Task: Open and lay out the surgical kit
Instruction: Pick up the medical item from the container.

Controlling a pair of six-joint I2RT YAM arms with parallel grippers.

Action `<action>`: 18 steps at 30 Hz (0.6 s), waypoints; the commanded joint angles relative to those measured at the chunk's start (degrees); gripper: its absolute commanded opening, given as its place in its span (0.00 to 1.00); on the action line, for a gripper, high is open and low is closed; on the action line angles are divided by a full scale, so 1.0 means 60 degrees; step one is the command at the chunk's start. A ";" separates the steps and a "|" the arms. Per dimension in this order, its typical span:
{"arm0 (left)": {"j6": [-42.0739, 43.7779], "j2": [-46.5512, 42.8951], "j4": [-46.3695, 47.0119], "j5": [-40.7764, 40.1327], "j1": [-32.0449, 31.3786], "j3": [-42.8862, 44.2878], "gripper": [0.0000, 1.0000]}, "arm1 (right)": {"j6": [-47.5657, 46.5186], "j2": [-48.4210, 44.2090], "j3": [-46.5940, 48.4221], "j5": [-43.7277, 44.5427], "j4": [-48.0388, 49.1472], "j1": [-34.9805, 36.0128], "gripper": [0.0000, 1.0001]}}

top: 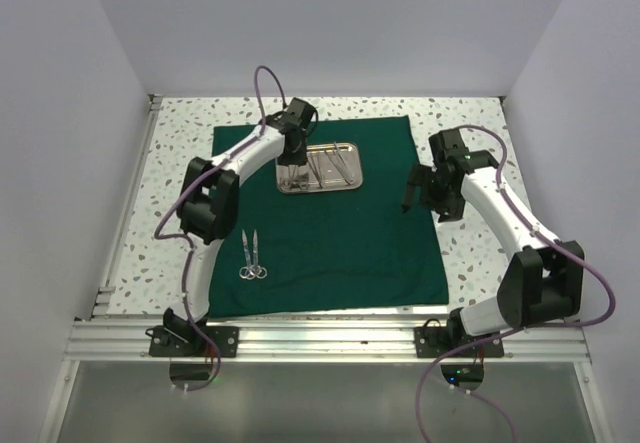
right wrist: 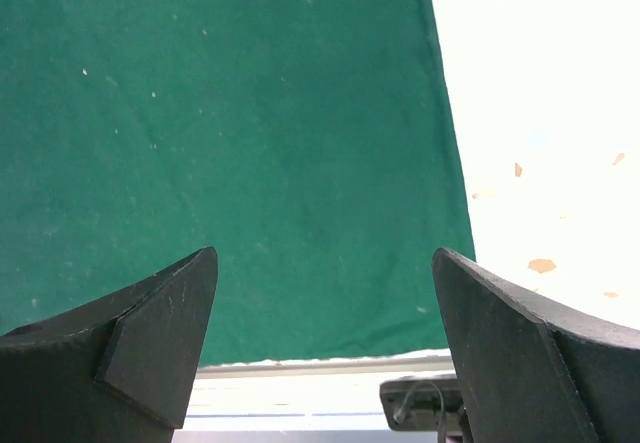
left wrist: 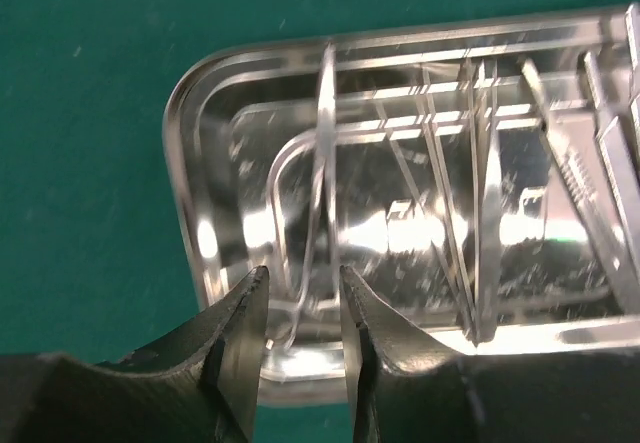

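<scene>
Instruments [left wrist: 485, 213] crowd the tray [left wrist: 185, 163]; open cloth [top: 340, 233] spreads to its right.

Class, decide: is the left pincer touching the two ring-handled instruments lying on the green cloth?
Apart. The top view shows the left pincer over the steel tray, with bare green cloth between it and the ring-handled instruments.

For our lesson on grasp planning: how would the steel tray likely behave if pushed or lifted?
The tray looks like thin polished metal, so it is probably stiff, light and slippery to pinch. It sits on the green cloth, so a push may wrinkle that instead. The loose tools inside would likely slide if it tilts.
</scene>
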 commanded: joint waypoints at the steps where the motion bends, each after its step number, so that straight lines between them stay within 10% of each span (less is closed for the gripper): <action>1: 0.0457 0.0700 0.0172 0.0216 0.0095 0.1379 0.38 | 0.0077 -0.0561 0.0121 0.0380 -0.0583 0.0030 0.93; 18: 0.0574 0.2695 0.0332 0.0611 0.0696 0.3373 0.40 | 0.0165 -0.0401 0.0516 0.0834 -0.1258 0.0030 0.93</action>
